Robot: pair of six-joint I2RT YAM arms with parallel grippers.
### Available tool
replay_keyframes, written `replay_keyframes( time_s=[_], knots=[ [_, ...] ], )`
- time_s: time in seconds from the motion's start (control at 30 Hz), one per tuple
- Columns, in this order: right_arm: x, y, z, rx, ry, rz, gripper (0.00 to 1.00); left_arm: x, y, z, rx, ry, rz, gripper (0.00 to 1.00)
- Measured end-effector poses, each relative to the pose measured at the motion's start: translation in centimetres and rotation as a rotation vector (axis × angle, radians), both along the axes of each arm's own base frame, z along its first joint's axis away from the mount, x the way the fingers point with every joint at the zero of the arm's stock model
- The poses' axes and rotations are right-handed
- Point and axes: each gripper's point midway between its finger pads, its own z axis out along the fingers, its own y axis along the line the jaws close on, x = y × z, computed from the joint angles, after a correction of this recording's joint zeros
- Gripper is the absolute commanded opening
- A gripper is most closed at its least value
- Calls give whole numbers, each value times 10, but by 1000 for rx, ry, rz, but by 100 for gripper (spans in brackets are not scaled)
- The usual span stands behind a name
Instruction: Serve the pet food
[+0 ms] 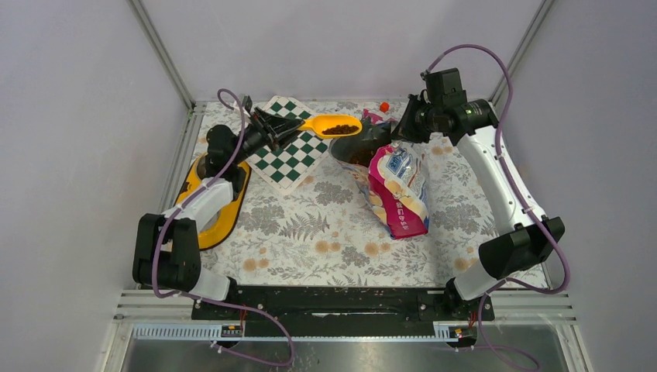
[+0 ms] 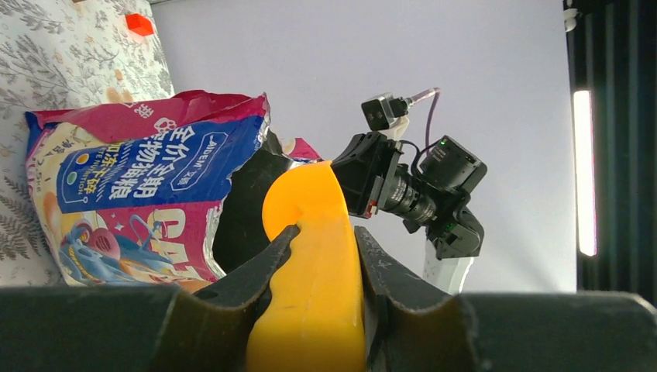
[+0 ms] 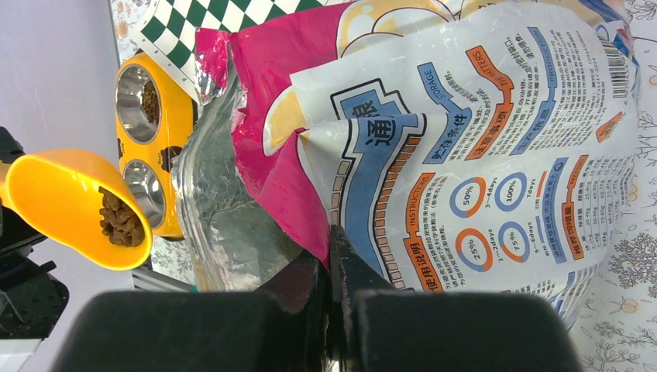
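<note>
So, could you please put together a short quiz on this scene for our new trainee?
1. True or false: the orange scoop in the left gripper is empty.
2. The right gripper is shut on: A the pet food bag; B the scoop; C nothing.
3. What lies between the yellow double-bowl feeder and the bag?
Key: 1 false, it holds kibble. 2 A, pinching the bag's torn-open edge. 3 a green-and-white checkered cloth.
</note>
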Motion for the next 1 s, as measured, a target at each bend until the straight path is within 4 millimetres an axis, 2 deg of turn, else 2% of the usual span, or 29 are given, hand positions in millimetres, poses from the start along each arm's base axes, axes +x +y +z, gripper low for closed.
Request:
replay_keyframes(
  time_s=[0.1, 0.23, 0.33, 0.63, 1.0],
  knots=[
    [0, 0, 0, 5, 2, 1, 0, -3, 2, 1, -35, 18, -4, 0],
    [0, -1, 0, 7, 3, -1, 0, -3, 6, 13, -81, 4, 4, 0],
    [1, -3, 1, 10, 4, -2, 0, 4, 19, 20, -102, -9, 51, 0],
    [3, -7, 1, 11, 4, -15, 0, 22, 87, 39, -110, -55, 323, 0],
    [7, -17, 1, 11, 3, -39, 0, 28, 194, 11, -26, -3, 765, 0]
  ],
)
